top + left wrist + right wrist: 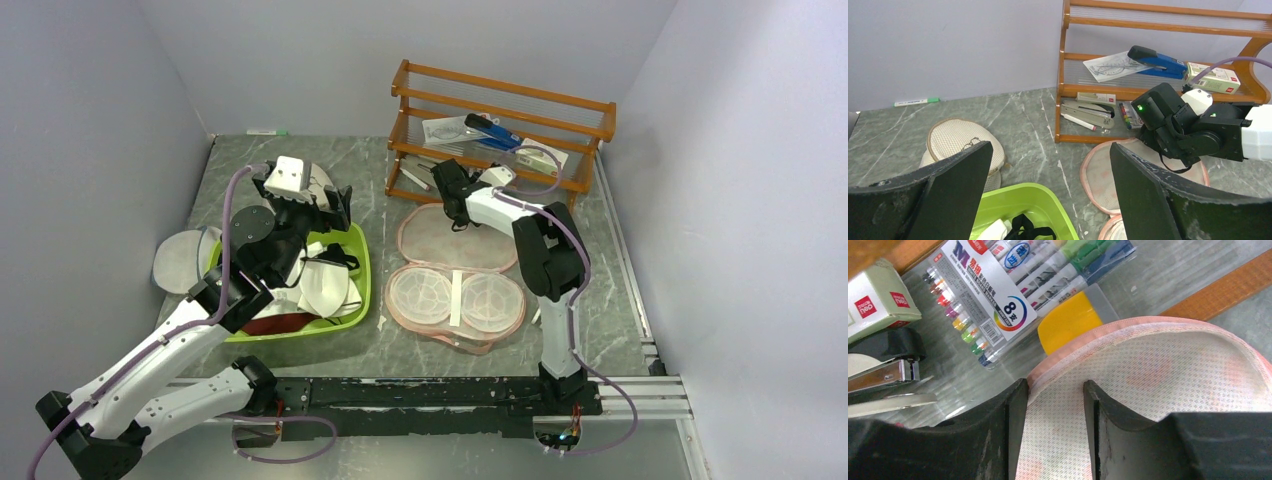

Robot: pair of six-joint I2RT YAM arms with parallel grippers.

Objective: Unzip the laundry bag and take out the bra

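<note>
Where the grey marbled table (pixel 340 155) runs right of its middle, we find the laundry bag (pixel 440 245) lying open like a clamshell: two flat, peanut-shaped halves joined along a shared long side. Both are padded peach-pink mesh with a paler piped rim and faint red-orange blotches. In the right wrist view the weave reads as a fine honeycomb. The far half is bare mesh, while the near half shows two round, translucent cups (pixel 425 290) with a white band across the waist between them. Each half's long axis runs left to right, roughly parallel to the table's near edge. The far half's rim comes just beside the front of the wooden rack (pixel 606 122) at the far edge, and the green plastic basin (pixel 362 262) stands just left of the bag.

The right gripper (pixel 1055 386) sits near the middle of the far half, on its far rim. Its two black fingers stand at a narrow gap, with the piped edge running out from the left fingertip and mesh filling the space between — whether they actually pinch the fabric we cannot tell. Beyond the tips lie a pack of coloured markers (pixel 993 295) and a yellow block (pixel 1068 322) on the rack's ribbed clear shelf.

The left gripper (pixel 1048 150) hangs over the basin's far end, well left of the bag — jaws spread wide, holding nothing.
</note>
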